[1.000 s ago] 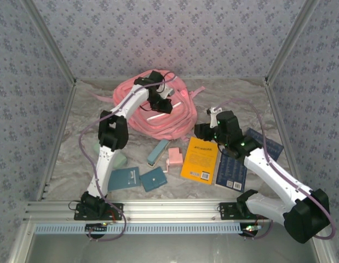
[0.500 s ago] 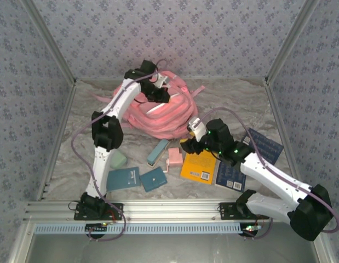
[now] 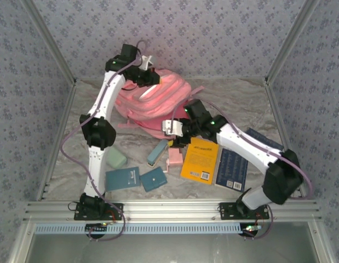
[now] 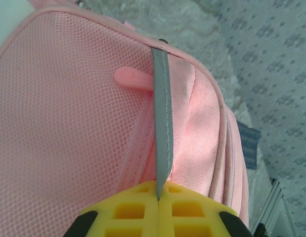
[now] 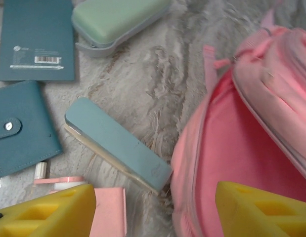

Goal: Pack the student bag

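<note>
The student bag point(image 3: 158, 104) is a big soft pink backpack at the back of the table. My left gripper point(image 3: 148, 76) is above its far side, shut on a grey strip point(image 4: 161, 113) that runs down the bag's edge beside pink mesh point(image 4: 68, 123). In the left wrist view the yellow fingers point(image 4: 158, 190) meet on that strip. My right gripper point(image 3: 172, 129) hangs open at the bag's near edge. In the right wrist view its jaws point(image 5: 155, 212) straddle the bag's rim, with the pink inside point(image 5: 241, 148) showing.
In front of the bag lie a blue stapler point(image 3: 158, 152), a small pink item point(image 3: 174, 158), a yellow book point(image 3: 200, 160) and a dark blue book point(image 3: 232, 167). A teal notebook point(image 3: 122, 178), a teal wallet point(image 3: 153, 178) and a green case point(image 3: 115, 159) lie front left.
The left gripper has risen toward the back wall with the strip, lifting the bag's top. The right arm has swung left to the bag's near edge, and its jaws have widened.
</note>
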